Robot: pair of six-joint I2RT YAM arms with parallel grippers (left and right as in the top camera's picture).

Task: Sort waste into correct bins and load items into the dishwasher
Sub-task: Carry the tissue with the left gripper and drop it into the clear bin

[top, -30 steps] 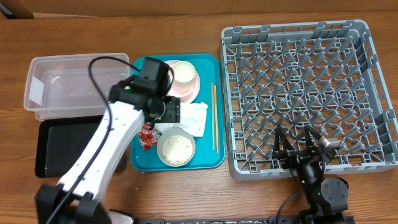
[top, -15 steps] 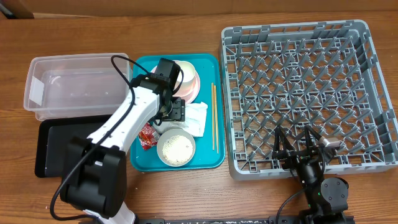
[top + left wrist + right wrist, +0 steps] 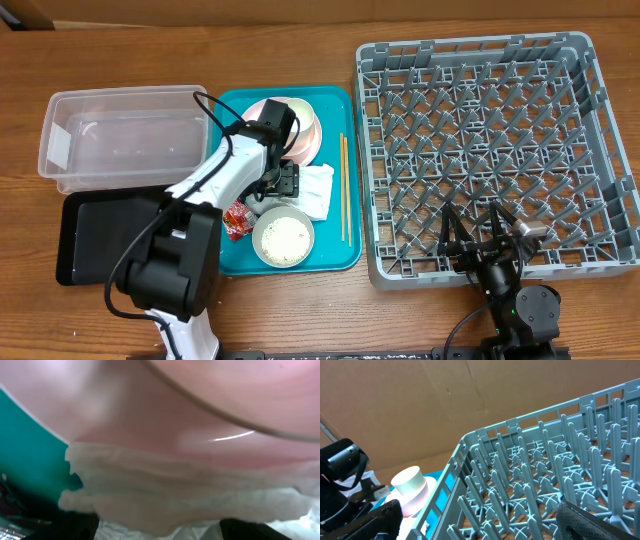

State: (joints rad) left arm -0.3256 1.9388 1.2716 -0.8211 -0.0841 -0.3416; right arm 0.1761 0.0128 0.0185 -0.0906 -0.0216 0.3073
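1. Napkin: the crumpled white paper lies on the teal tray, left of centre in the overhead view. It sits between the pink plate above it and the grey bowl below it.
2. Your left gripper is down at the napkin's left edge, just beside the plate.
3. In the left wrist view its dark fingers show at the two bottom corners, well apart. The napkin's ragged edge lies between them, and the plate's pink surface fills the top of the frame.
4. Read those jaws as spread. The blur keeps you from telling whether either pad touches the paper.
5. Your right gripper sits at the lower right of the overhead view, over the bottom rim of the grey dish rack. Its fingers stand fully spread and grasp nothing.
6. You can see the red sauce packet on the teal tray, just beside the bowl's left side and partly under the left arm.
7. White rice fills the bowl.
8. A cream cup sits on the pink plate at the top of the tray.
9. Thin chopsticks lie along the tray's right side, parallel to its edge.
10. At the upper left you have the clear tub, with the black tray directly below it, both left of the teal tray.
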